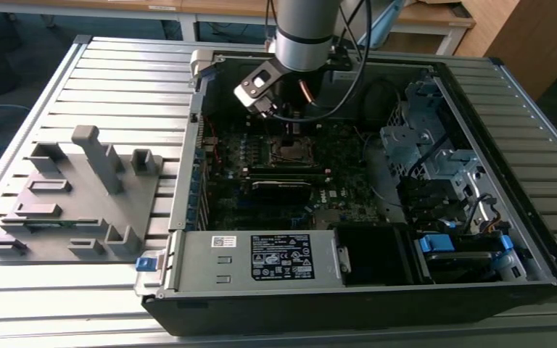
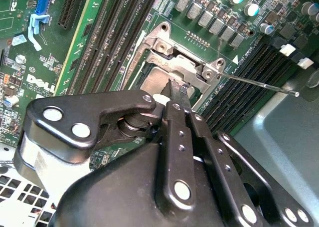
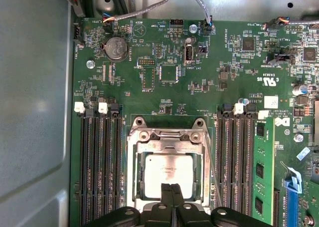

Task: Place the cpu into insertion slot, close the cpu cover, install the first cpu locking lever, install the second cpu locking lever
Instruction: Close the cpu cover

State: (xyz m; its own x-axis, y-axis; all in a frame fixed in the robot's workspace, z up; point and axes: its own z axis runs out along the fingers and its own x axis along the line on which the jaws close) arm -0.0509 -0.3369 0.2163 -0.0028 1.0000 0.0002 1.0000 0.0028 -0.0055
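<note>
The cpu [image 3: 167, 171] shows its dull grey face inside the insertion slot [image 3: 130, 187] on the green motherboard. The silver cpu cover [image 3: 169, 143] lies flat over it, framing the chip. My gripper [image 3: 172, 188] hovers over the near edge of the chip, its two black fingertips pressed together with nothing between them. In the second wrist view the gripper [image 2: 177, 91] points at the cover [image 2: 182, 65] beside the cpu [image 2: 152, 80]. One thin locking lever [image 2: 259, 85] sticks out from the socket corner, away from the board. In the exterior view the gripper [image 1: 292, 125] hangs just above the slot [image 1: 292, 151].
Long black memory slots [image 3: 99, 162] flank the socket on both sides. The open computer case [image 1: 510, 94] walls in the board, with a grey power supply box [image 1: 254, 255] at its near side and cables [image 1: 356, 80] near the arm. A grey fixture [image 1: 75, 196] stands at the exterior view's left.
</note>
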